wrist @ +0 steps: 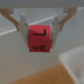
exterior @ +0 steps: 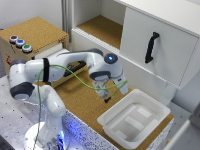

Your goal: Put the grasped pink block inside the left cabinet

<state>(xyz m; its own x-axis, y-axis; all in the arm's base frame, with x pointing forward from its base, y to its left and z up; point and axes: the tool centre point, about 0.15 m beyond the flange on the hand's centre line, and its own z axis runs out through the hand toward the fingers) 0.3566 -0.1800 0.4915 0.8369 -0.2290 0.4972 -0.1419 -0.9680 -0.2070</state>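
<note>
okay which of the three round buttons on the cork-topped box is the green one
The green button is the one at the end of the row nearest the arm's white shoulder; the other two, one reddish and one blue, sit farther back on the box.

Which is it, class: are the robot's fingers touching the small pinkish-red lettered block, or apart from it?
Touching. In the wrist view, both fingers press against opposite sides of the small pinkish-red lettered block, no gap showing.

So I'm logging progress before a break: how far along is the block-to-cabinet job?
Done: the pink block is grasped, clamped between the gripper fingers in the wrist view. In hand: the arm holds it over the cork counter beside the white tray. Left: carrying it to the left cabinet, whose cork floor sits open and unoccupied, then releasing it there.
</note>
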